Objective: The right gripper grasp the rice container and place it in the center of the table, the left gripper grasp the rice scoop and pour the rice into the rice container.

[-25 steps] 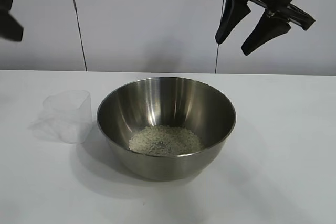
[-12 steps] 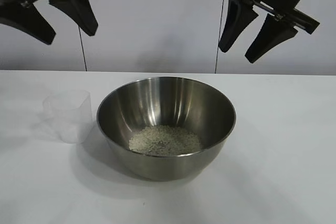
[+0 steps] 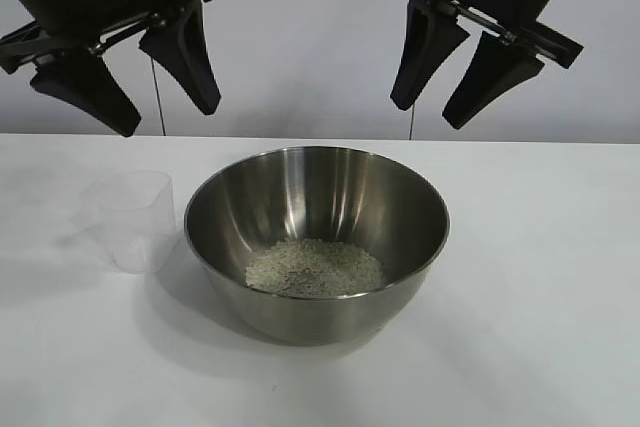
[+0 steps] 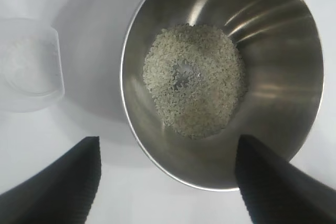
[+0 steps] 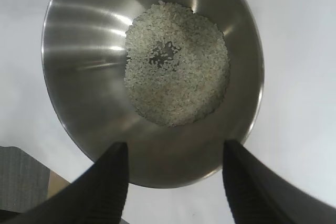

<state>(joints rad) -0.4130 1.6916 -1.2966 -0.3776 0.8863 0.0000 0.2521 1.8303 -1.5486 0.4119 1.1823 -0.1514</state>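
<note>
— Where's the rice container (image 3: 316, 237) sitting?

— Mid-counter (image 3: 540, 297), with the rice (image 3: 315, 267) heaped in its bottom. The rice scoop (image 3: 132, 219) stands upright just beside it, on the left arm's side.

— And the pincers?

— Both hang in the air, fingers spread, grasping nothing. The left pincer (image 3: 168, 105) hovers above the scoop; the right pincer (image 3: 430, 97) is over the container's right side. Nothing blocks either one.

rice (image 3: 315, 267) in rice container (image 3: 400, 202) | rice scoop (image 3: 130, 219) just left of container | both on table (image 3: 540, 297)
</note>
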